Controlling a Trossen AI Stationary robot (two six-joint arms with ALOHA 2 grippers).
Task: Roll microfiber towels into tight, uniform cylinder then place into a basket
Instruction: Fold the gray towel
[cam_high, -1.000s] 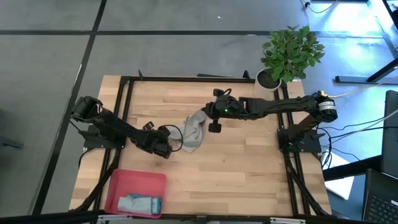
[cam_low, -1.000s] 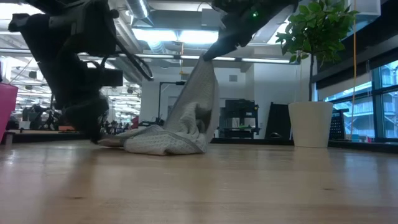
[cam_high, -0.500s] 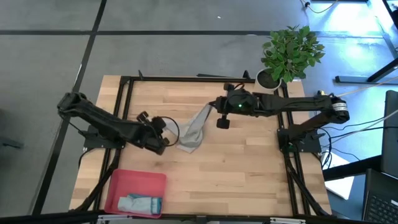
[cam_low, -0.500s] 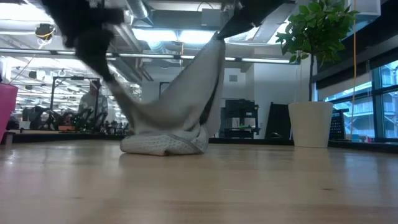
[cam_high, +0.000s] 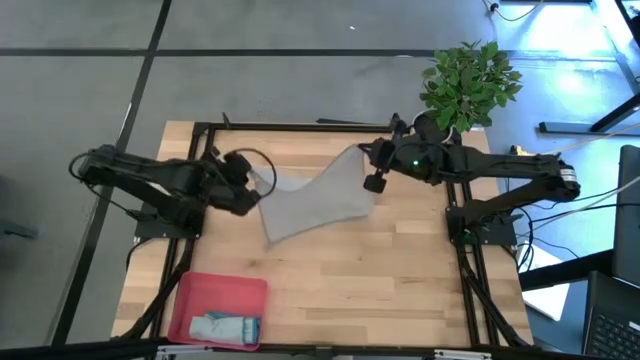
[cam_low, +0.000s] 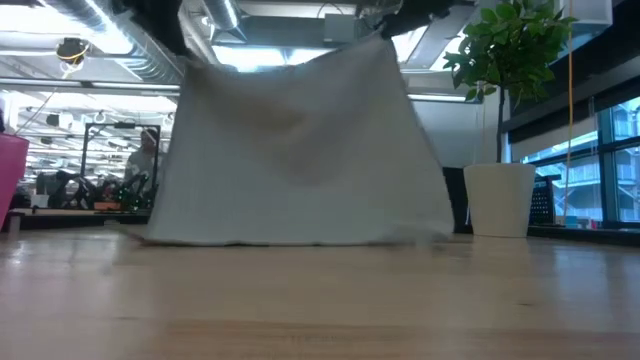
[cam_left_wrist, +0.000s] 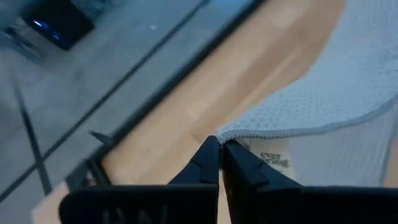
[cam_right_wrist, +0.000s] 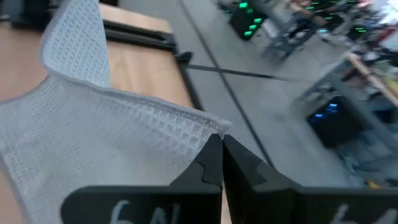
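the left gripper (cam_high: 252, 180) sits left of the grey towel (cam_high: 312, 203), its fingers (cam_left_wrist: 208, 163) pinched tight on the towel's left top corner, where a small label shows just beside the tips. the towel hangs stretched between the two arms, raised above the table (cam_high: 390, 270); in the low view it spreads as a wide sheet (cam_low: 295, 150) with its bottom edge at or just above the wood, and i cannot tell which. the right gripper (cam_high: 362, 152) is at the towel's right top corner, near the plant pot (cam_high: 432, 127), its fingers (cam_right_wrist: 211, 163) closed on the cloth edge. the basket (cam_high: 190, 290) lies well apart from the towel, at the table's near left corner, below the left arm in the high view. inside it lies the blue towel (cam_high: 225, 326), bunched into a short roll along the near wall.
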